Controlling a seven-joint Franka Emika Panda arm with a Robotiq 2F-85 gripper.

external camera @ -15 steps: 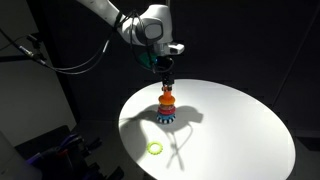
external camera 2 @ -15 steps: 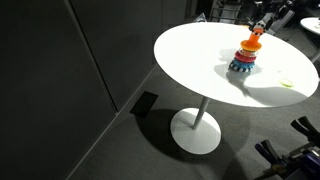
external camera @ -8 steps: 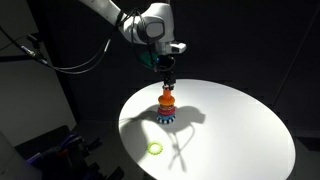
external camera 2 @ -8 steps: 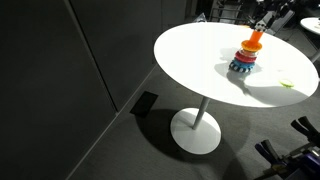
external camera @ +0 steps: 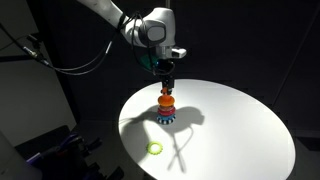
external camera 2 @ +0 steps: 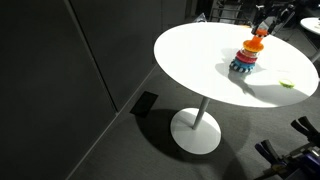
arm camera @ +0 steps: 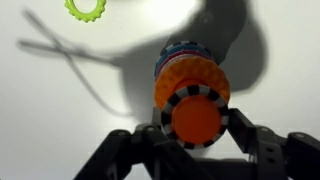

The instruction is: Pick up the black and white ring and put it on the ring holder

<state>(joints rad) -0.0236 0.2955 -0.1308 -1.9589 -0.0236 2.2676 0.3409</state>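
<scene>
In the wrist view the black and white ring [arm camera: 190, 95] sits level between my fingers, directly over the ring holder [arm camera: 186, 72]. The holder's orange top shows through the ring's hole. My gripper [arm camera: 197, 120] has a finger pressed against each side of the ring. In both exterior views the gripper [external camera: 166, 84] [external camera 2: 259, 30] hangs straight down just above the holder [external camera: 167, 107] [external camera 2: 245, 57], which stands on the white round table [external camera: 230, 130]. The ring is too small to make out there.
A plain yellow-green ring [external camera: 154, 148] [external camera 2: 287, 83] [arm camera: 86, 8] lies flat on the table, apart from the holder and nearer the table edge. The table [external camera 2: 190, 60] stands on a single pedestal in a dark room. Black cables hang behind the arm.
The gripper has barely moved; it stays over the holder with the ring between its fingers.
</scene>
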